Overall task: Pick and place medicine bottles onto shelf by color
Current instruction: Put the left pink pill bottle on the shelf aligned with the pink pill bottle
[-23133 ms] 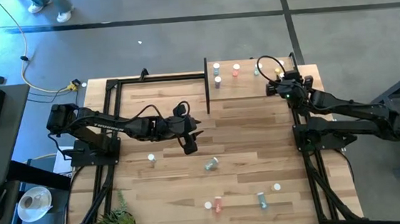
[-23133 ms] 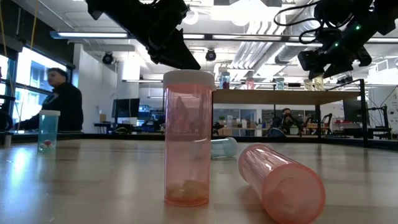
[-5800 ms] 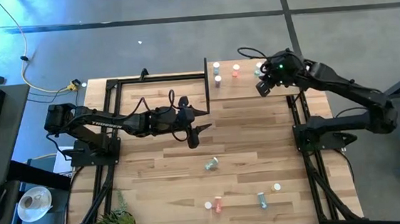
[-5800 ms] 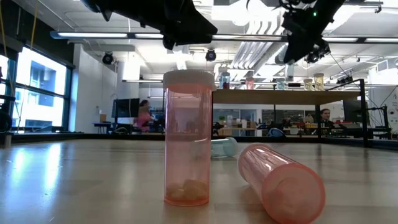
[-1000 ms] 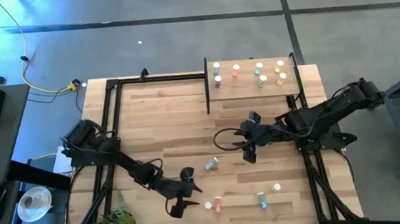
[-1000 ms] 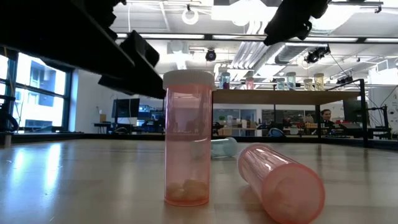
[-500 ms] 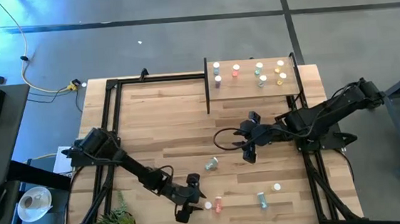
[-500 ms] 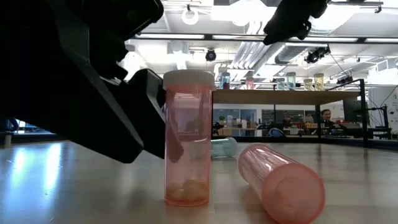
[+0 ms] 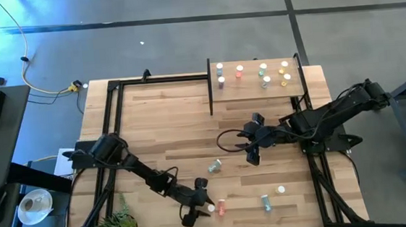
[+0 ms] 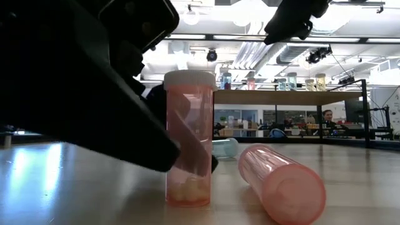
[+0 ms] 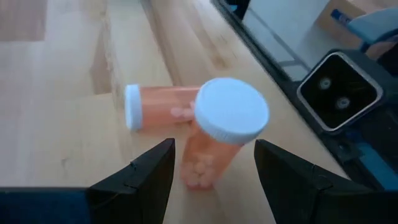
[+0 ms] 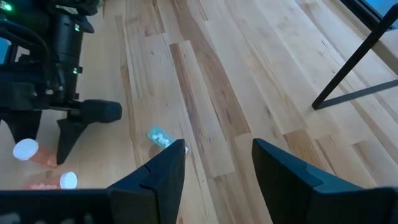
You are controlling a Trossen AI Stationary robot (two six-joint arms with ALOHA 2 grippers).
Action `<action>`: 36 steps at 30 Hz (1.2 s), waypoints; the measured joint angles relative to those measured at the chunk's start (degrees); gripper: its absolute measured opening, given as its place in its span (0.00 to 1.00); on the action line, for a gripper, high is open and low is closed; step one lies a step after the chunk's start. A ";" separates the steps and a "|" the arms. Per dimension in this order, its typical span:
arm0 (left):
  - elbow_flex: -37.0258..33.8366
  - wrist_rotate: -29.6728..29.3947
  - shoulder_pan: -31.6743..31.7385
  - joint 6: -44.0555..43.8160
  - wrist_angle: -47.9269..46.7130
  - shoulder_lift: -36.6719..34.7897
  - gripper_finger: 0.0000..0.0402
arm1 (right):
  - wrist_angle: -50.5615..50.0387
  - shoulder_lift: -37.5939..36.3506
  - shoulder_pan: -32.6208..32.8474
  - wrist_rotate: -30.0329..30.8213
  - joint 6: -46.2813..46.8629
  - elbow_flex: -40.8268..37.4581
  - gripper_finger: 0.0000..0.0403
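An upright pink medicine bottle (image 11: 214, 146) with a white cap (image 9: 210, 208) stands near the table's front edge. A second pink bottle (image 11: 165, 109) lies on its side just to the right of it (image 10: 284, 181). My left gripper (image 11: 214, 186) is open and low over the table, one finger on either side of the upright bottle (image 10: 187, 144); no touch shows. My right gripper (image 12: 214, 180) hangs open above the table's middle (image 9: 253, 155), with a lying blue-grey bottle (image 12: 158, 138) on the wood beyond it. The shelf (image 9: 255, 87) at the far right carries several bottles.
A teal bottle (image 9: 266, 203) lies near the front right with a small white-capped one (image 9: 281, 190) beside it. Black frame rails (image 9: 110, 135) run along both table sides. A potted plant (image 9: 117, 223) sits at the front left corner. People show in the room behind.
My left gripper has sunk and gone toward the table's front edge, tipping further down, until its open fingers stand around the upright pink bottle. One teal bottle has gone from the table's left to the shelf; the others have kept their places.
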 joint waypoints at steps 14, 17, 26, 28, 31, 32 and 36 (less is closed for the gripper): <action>-0.01 0.84 0.45 -0.80 2.16 1.05 0.40 | -0.01 0.00 0.04 -0.02 0.00 0.00 0.44; -0.01 1.03 0.47 -0.80 2.11 1.05 0.33 | -0.03 0.00 0.04 -0.02 0.00 0.00 0.44; -0.01 0.97 0.66 -1.25 2.23 1.04 0.19 | -0.01 0.00 0.04 -0.69 0.00 0.00 0.44; -0.06 0.98 0.97 -1.73 1.98 0.77 0.19 | -0.01 0.00 0.04 -1.55 0.00 0.00 0.44; -0.25 0.73 1.78 -1.71 1.36 0.19 0.21 | -0.01 0.00 0.04 -2.44 -0.16 0.00 0.44; -0.26 0.57 2.19 -1.70 0.29 -0.25 0.21 | -0.01 0.00 0.04 -2.56 -0.47 0.00 0.44; -0.29 0.13 4.46 -1.46 -5.98 -3.16 0.22 | -0.01 0.00 0.04 -3.88 -2.19 0.00 0.44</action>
